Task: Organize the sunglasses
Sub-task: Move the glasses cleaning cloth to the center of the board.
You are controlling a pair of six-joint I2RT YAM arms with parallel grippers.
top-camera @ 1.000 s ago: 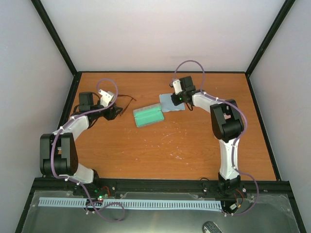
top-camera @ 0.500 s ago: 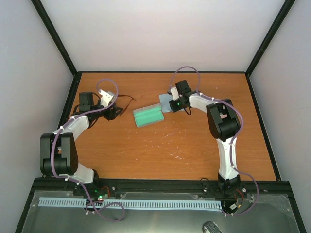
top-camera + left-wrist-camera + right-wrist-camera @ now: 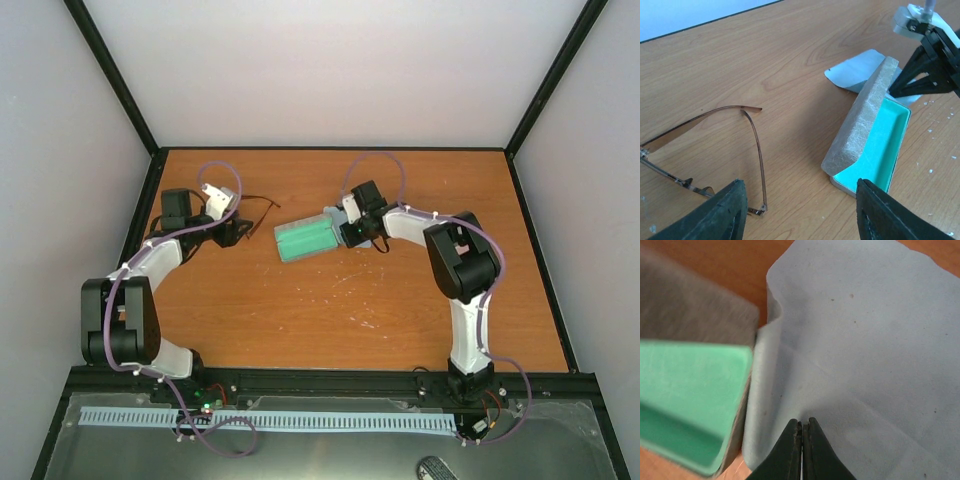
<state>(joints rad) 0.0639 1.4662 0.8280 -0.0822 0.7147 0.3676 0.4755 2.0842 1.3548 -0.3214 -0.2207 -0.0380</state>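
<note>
I'm watching the right gripper [image 3: 801, 435] most closely. Its jaws are together with no cloth visibly pinched between them, and the tips sit low over the light blue square cloth [image 3: 865, 340], just beside the end of the open oblong case [image 3: 685, 390]. The cloth's edge is already curled up against that end. If I push on from here, I expect the soft fabric to rumple or wedge under the case, or the closed tips to shove the case along the smooth orange-brown wooden table [image 3: 400, 300].

The case has a fuzzy grey felt outside and a slick teal lining with a shallow trough.

The dark brown wire-framed sunglasses [image 3: 756, 145] lie near the table's far left corner. They are left of the case and apart from it, and their temples are splayed open. The left gripper [image 3: 800, 182] hovers at them with its jaws apart and gripping nothing, one temple tip lying well below the fingers.

That wire looks thin and springy. A squeeze on one temple could bend it or let it flick out, and unfolded it may not seat in the trough.
</note>
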